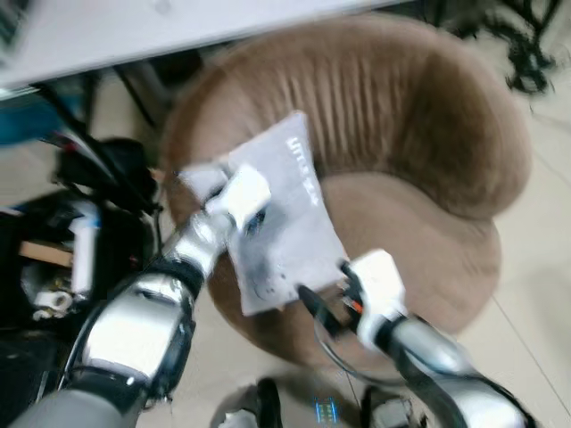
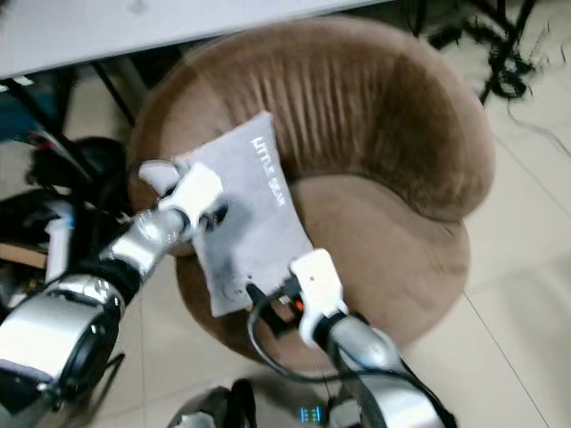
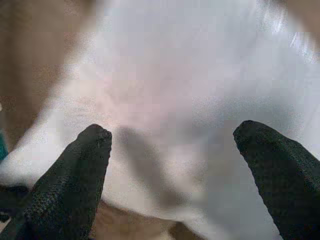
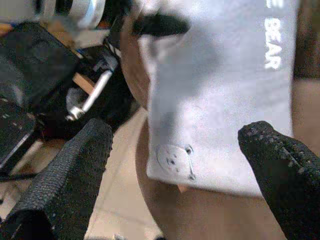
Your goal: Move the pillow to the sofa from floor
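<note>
Pillow off floor, lying on sofa left edge, not hanging over. My left gripper spread wide, right gripper too, nothing held. Basically done I think, maybe nudge inward.

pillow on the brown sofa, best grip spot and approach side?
Probably the pillow's loose lower corner, coming from the sofa's front. The pillow lies flat and thin, tilted against the sofa's left arm, and that corner rests just inside the seat edge, so fingers could close over it. The right gripper is open just short of it.
</note>
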`<state>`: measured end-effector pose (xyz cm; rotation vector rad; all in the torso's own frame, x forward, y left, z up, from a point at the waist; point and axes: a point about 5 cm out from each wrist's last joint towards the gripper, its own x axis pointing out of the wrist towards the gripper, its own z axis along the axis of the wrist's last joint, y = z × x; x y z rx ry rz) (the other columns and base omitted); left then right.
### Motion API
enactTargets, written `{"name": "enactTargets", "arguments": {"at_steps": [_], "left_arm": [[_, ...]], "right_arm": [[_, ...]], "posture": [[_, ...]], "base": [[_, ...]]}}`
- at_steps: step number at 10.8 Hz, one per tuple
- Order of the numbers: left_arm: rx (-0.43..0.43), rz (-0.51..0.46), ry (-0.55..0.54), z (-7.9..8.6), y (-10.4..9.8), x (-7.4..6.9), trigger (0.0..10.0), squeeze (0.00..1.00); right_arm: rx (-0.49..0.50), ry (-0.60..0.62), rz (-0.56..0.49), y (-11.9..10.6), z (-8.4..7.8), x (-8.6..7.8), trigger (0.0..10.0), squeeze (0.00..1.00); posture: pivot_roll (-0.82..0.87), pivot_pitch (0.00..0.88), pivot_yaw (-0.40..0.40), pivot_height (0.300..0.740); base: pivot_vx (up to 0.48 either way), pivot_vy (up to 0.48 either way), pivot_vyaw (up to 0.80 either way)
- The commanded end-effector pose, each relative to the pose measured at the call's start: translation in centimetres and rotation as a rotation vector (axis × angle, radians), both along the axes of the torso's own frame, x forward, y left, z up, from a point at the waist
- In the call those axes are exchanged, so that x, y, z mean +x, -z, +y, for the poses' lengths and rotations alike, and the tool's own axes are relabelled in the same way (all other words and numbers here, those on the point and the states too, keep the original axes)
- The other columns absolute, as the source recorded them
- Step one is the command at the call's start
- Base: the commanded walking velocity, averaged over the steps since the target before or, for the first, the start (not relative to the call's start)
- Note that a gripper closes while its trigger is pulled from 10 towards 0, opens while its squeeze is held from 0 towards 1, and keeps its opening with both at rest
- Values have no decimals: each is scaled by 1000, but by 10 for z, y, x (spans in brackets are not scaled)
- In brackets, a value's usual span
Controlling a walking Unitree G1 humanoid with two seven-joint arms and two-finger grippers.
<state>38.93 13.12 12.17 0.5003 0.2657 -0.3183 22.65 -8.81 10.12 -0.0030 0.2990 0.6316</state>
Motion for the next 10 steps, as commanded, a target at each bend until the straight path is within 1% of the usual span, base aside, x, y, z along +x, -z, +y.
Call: {"name": "enactTargets", "arguments": {"at_steps": [1,3,4,5,6,7,8,10], "left_arm": [[-98,-46,-40,5,-16,6,10000,0],[-203,-140,-68,10,-45,16,10000,0],[-273,-193,-103,16,-61,20,10000,0],[-320,-231,-112,19,-68,20,10000,0],[-394,-281,-161,22,-70,16,10000,0],[-480,-310,-253,27,-62,6,10000,0],[-509,-329,-272,25,-52,-7,10000,0],[-511,-335,-290,21,-38,-29,10000,0]], "right_arm": [[7,-20,-18,2,6,6,10000,0],[13,-32,-53,4,13,24,10000,0],[15,-43,-71,5,18,33,10000,0],[16,-46,-85,6,21,41,10000,0],[19,-28,-101,4,22,50,10000,0],[20,-15,-120,2,20,60,10000,0],[16,-11,-128,2,18,68,10000,0],[2,-1,-158,4,14,81,10000,0]], "posture": [[-230,0,149,740],[-194,0,158,740],[-172,0,162,740],[-157,0,159,740],[-147,0,156,740],[-132,0,144,740],[-108,0,121,740],[-69,0,88,740]], "base": [[0,0,0],[0,0,0],[0,0,0],[0,0,0],[0,0,0],[0,0,0],[0,0,0],[0,0,0]]}}
